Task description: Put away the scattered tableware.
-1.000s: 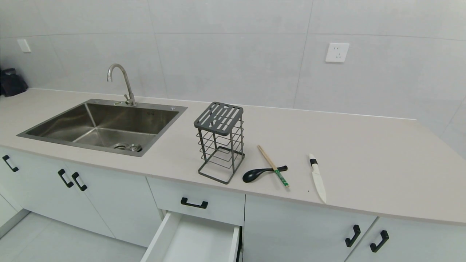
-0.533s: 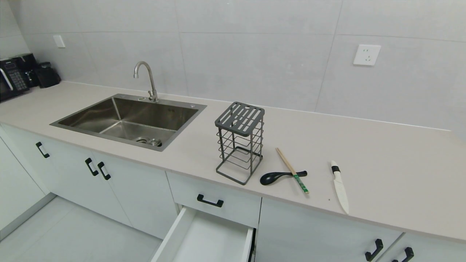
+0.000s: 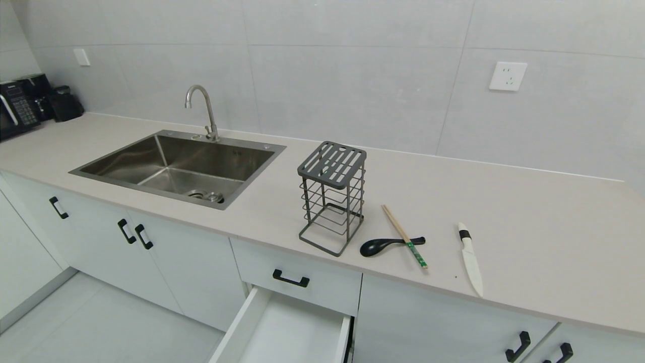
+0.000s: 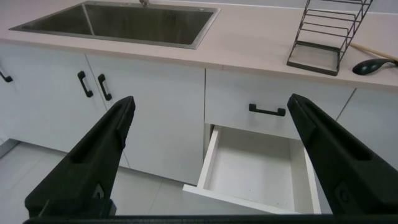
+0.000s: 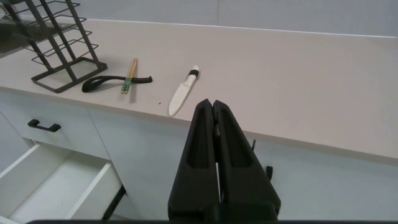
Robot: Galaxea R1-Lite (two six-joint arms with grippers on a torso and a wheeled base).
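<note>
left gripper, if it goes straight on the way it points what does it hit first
Probably the closed drawer front above the open drawer; left gripper aims there, though depth is unclear.

On countertop point(image 3: 529, 222), left to right: sink point(image 3: 201, 156) with faucet point(image 3: 211, 121) at far rim; wire rack point(image 3: 332, 196); spoon point(image 3: 375, 247) just right of rack, with chopsticks point(image 3: 403, 236) across its handle; knife point(image 3: 471, 259), apart, near front edge. Below rack, open drawer point(image 3: 282, 333). On wall behind, far right, socket point(image 3: 507, 75).
</note>
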